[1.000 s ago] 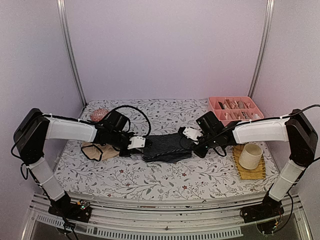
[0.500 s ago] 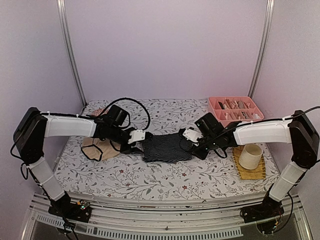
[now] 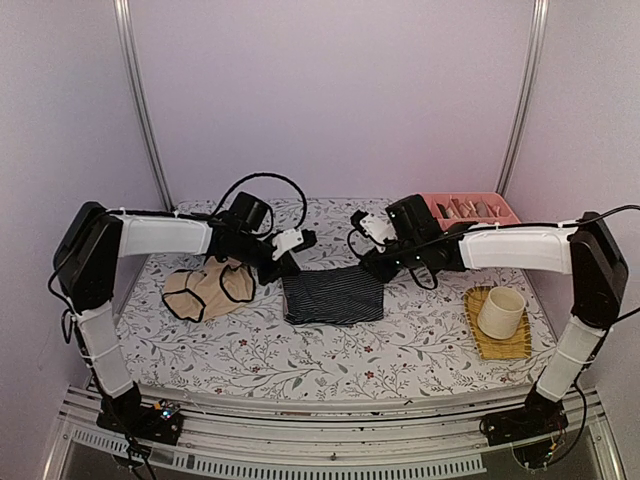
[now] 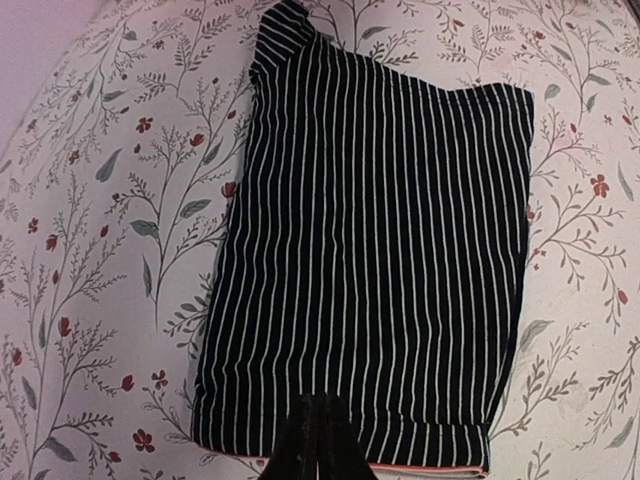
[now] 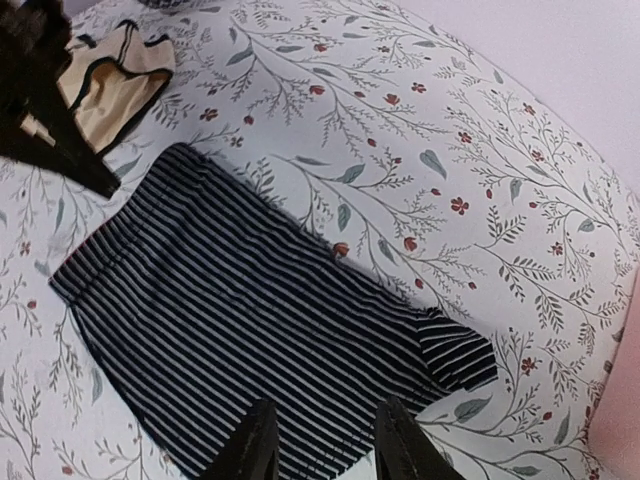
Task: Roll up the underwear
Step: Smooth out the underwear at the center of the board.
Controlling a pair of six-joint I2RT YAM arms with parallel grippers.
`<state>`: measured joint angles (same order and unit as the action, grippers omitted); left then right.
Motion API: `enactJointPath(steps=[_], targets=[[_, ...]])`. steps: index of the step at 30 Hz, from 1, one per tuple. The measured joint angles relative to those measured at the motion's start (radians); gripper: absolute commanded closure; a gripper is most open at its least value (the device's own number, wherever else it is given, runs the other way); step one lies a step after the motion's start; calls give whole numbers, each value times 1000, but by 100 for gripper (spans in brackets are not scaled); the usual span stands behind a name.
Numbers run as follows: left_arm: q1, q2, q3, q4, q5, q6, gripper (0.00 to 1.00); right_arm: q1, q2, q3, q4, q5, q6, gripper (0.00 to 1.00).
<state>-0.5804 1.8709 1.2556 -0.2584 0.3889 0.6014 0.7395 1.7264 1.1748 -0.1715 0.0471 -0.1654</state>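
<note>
The dark navy striped underwear (image 3: 333, 297) lies flat as a folded rectangle on the flowered cloth; it also shows in the left wrist view (image 4: 380, 250) and the right wrist view (image 5: 260, 320). The beige underwear with black edging (image 3: 205, 288) lies to its left and also shows in the right wrist view (image 5: 110, 80). My left gripper (image 3: 284, 266) hovers over the navy one's far left corner, shut and empty (image 4: 318, 440). My right gripper (image 3: 372, 266) hovers over its far right corner, open and empty (image 5: 325, 450). The hairbrush is hidden.
A pink compartment tray (image 3: 470, 208) stands at the back right. A cream cup (image 3: 502, 311) sits on a yellow mat (image 3: 497, 343) at the right. Black cables loop above both wrists. Metal frame posts stand at the back corners.
Both grippers moved from the navy underwear's sides toward the far edge and let go of it. The cloth now lies flatter and squarer. The beige underwear is more exposed.
</note>
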Motion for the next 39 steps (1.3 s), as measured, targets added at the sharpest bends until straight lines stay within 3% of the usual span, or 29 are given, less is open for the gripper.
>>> enactJointPath(steps=[5,12,22,25,27,30,35,39], targets=[[7,68,39,-10,2,-53,100,-106,175,134,61,-118,110,70],[21,170,59,-1,-120,-119,100,-184,388,262,55,-211,192,71],[45,210,68,16,-207,-140,98,-217,458,285,10,-193,259,71],[48,203,56,21,-212,-139,90,-230,458,289,13,-180,267,69],[53,201,54,20,-215,-138,78,-237,458,289,16,-180,268,60],[62,192,54,11,-219,-138,50,-238,449,288,19,-180,262,49],[85,146,56,-15,-230,-138,23,-237,360,284,10,-188,230,41],[96,72,57,-20,-237,-123,14,-226,236,249,21,-184,181,34]])
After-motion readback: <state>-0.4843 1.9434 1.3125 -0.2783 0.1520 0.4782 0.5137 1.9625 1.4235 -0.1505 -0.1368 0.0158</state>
